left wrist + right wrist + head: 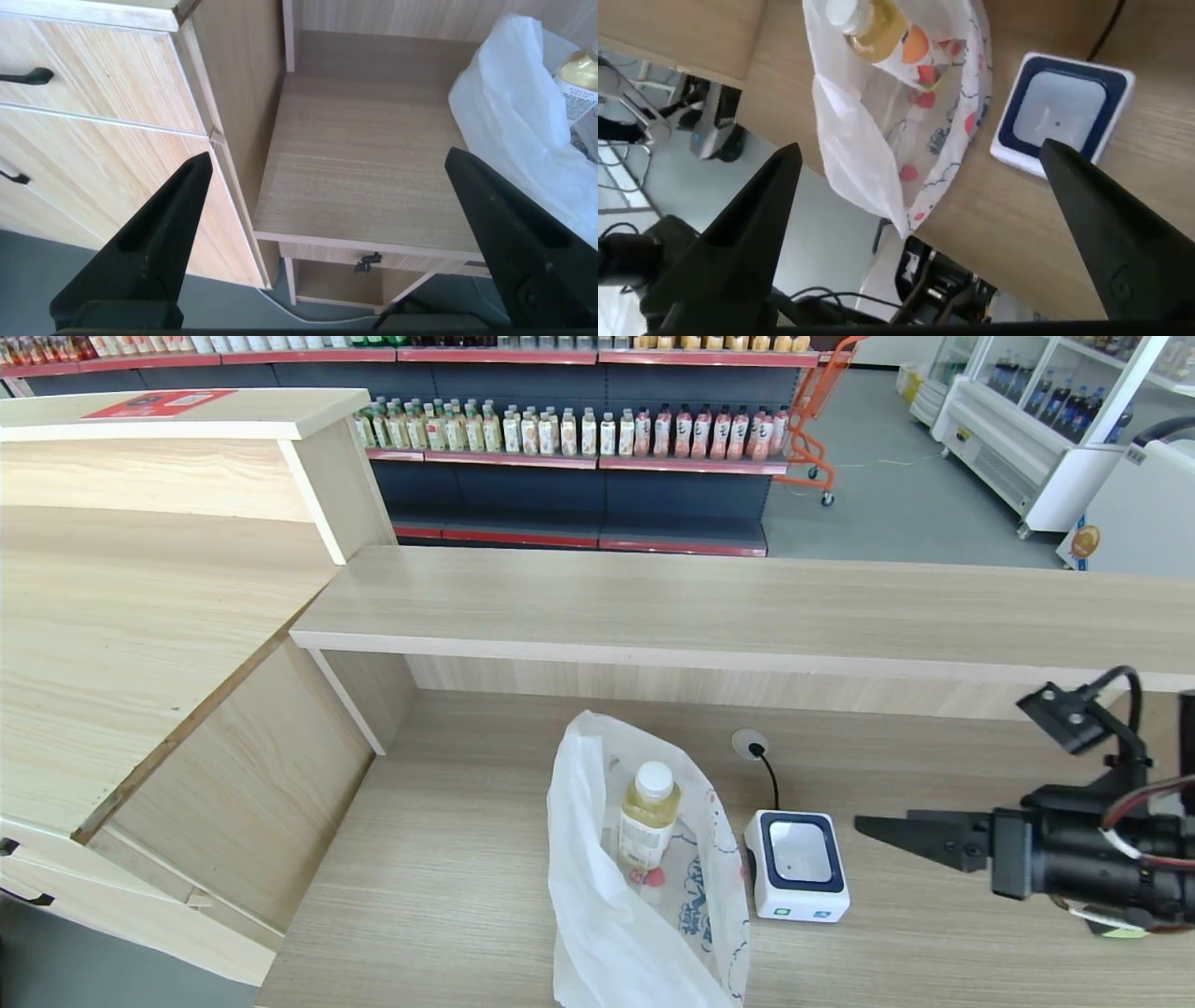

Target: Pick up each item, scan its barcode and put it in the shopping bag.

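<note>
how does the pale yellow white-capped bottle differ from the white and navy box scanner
The pale yellow bottle is tall and round; the white and navy scanner is squat and boxy. The bottle is inside the white plastic bag; the scanner stands on the bare wooden counter beside it. A black cable runs to the scanner, none to the bottle.

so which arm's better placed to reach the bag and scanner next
Right, probably. The right gripper hangs open just beside the scanner, which sits next to the shopping bag holding the bottle. The left gripper, also open, is off past the bag's far side.
</note>
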Robot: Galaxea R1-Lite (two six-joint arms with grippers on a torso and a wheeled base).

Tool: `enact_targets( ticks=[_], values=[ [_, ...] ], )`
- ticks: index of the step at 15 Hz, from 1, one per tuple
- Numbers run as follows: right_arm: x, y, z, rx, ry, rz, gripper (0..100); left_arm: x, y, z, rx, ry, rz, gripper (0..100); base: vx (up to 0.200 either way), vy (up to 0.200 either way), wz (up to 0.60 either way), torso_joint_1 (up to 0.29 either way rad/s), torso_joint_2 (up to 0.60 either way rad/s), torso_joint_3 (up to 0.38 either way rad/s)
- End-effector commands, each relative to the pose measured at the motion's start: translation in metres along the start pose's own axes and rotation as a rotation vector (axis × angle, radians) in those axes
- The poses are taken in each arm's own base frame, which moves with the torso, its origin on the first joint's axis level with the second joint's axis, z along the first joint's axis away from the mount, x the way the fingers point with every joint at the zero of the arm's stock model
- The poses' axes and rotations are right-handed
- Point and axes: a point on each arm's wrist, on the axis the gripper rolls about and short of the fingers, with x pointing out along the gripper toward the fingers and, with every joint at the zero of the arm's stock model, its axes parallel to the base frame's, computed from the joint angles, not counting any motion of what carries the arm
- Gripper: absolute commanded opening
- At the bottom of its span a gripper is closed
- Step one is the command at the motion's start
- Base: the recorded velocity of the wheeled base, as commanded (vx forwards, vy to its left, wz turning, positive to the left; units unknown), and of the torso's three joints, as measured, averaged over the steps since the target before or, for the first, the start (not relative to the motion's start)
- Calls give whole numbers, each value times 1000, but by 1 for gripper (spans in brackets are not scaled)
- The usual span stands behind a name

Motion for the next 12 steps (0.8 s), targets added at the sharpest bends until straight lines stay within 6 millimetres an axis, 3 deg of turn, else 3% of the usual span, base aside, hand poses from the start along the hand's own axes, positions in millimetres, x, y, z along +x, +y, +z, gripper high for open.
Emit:
enact_targets(
  ticks=[1, 7, 12],
  values=[
    [-51, 7, 10, -35, -147, -89, 100, 0, 0, 0, 0, 2, 0, 100, 0, 0, 0, 0, 0, 0],
    [-63, -3, 14, -6, -194, -181, 100, 0, 0, 0, -2, 2, 0, 100, 0, 0, 0, 0, 0, 0],
    [-67, -8, 9, 33, -172, -222, 100, 0, 0, 0, 0, 2, 2, 100, 0, -200, 0, 1, 1, 4]
  ],
)
